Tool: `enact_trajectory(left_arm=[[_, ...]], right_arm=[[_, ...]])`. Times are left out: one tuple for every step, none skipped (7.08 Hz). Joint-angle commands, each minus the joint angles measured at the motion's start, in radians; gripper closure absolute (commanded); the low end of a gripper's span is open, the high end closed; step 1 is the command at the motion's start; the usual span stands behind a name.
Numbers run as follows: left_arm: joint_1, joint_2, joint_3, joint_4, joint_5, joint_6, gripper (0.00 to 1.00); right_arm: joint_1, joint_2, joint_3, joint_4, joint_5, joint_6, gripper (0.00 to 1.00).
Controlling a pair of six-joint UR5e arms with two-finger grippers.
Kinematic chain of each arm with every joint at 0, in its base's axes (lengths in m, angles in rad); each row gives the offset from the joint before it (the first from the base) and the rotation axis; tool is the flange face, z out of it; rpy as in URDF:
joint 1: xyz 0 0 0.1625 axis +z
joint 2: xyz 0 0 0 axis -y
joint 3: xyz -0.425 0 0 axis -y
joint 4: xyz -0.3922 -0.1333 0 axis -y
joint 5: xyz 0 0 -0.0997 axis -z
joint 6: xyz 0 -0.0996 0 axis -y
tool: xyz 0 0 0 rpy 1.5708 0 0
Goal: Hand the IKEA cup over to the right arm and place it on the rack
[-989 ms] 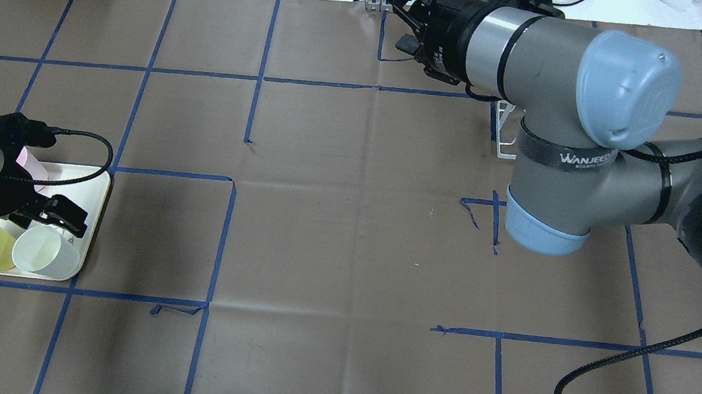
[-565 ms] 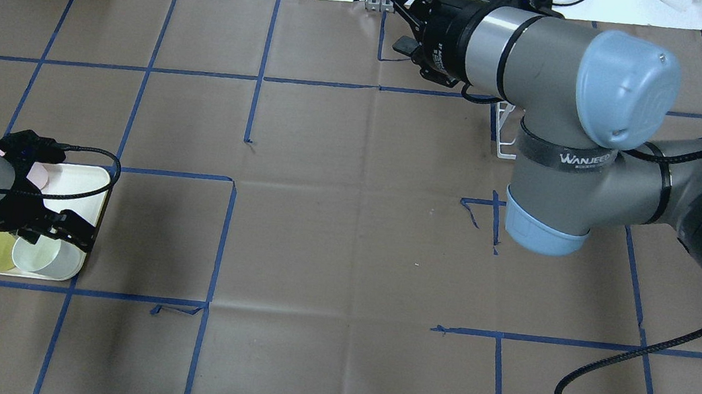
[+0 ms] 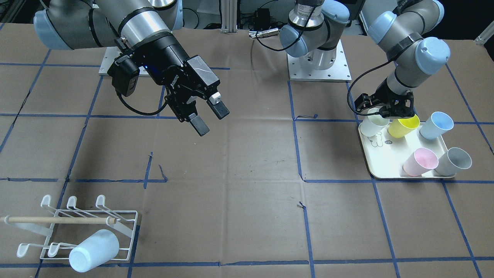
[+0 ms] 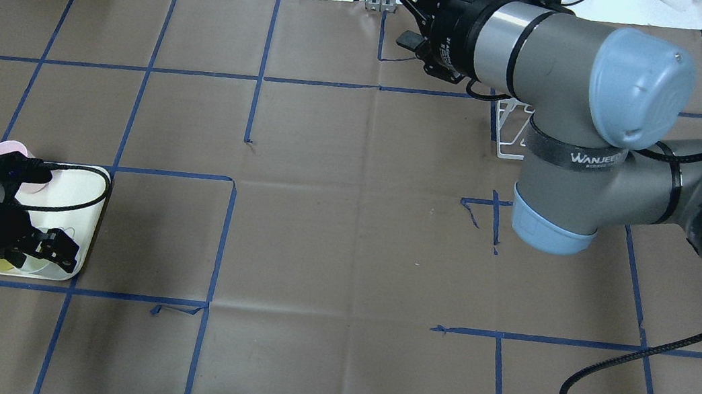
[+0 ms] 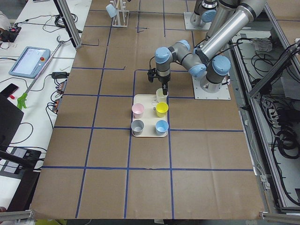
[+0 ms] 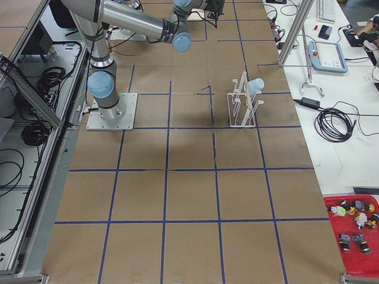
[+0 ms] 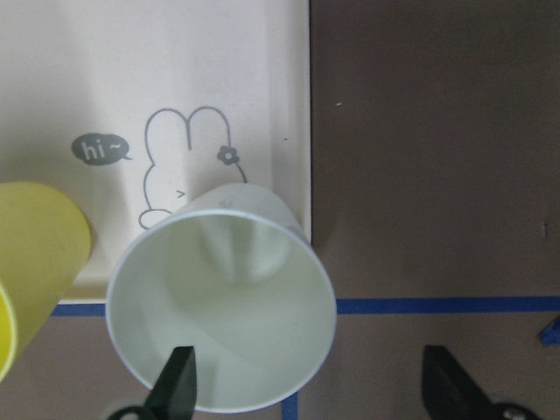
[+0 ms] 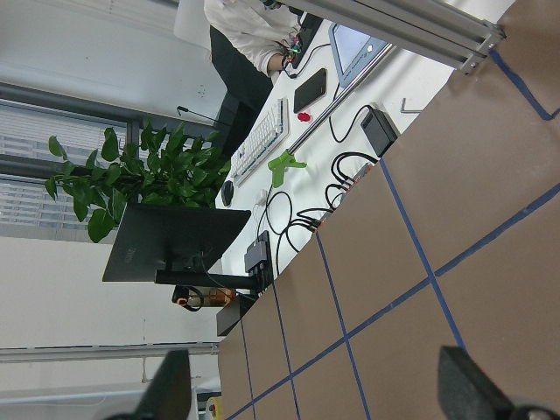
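Observation:
My left gripper [image 3: 386,113] is open and low over a white cup [image 3: 375,122] at the back corner of a cream tray [image 3: 386,164]. In the left wrist view one fingertip [image 7: 179,385] is inside the white cup [image 7: 227,306] and the other is outside its right wall. My right gripper [image 3: 211,119] is open and empty, held high above the table's middle. The white wire rack [image 3: 77,227] with a wooden dowel stands at the far corner on the right arm's side. A light-blue cup [image 3: 94,249] lies on it.
On the tray also stand a yellow cup [image 3: 403,126], a blue cup [image 3: 436,125], a pink cup [image 3: 420,161] and a grey cup [image 3: 455,161]. The rack is partly hidden under the right arm in the overhead view [image 4: 508,133]. Blue tape lines cross the brown table.
My left gripper has moved down the overhead view and lowered onto the white cup, now covering most of it. My right gripper has hardly moved.

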Motion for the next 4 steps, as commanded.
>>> enact_trajectory(left_arm=[[0.005,-0.01,0.003,0.0,-0.005,0.0,0.75],[0.004,-0.01,0.009,0.001,-0.007,0.001,0.98],[0.003,-0.011,0.011,0.003,-0.01,0.004,1.0],[0.005,-0.01,0.015,0.004,-0.043,0.004,1.0]], right_arm=[[0.0,0.011,0.002,0.0,-0.009,0.0,0.0],[0.0,0.015,0.002,0.001,-0.011,0.009,0.0],[0.001,0.023,0.008,0.001,-0.014,0.009,0.0],[0.003,0.023,0.039,0.0,-0.014,0.011,0.0]])
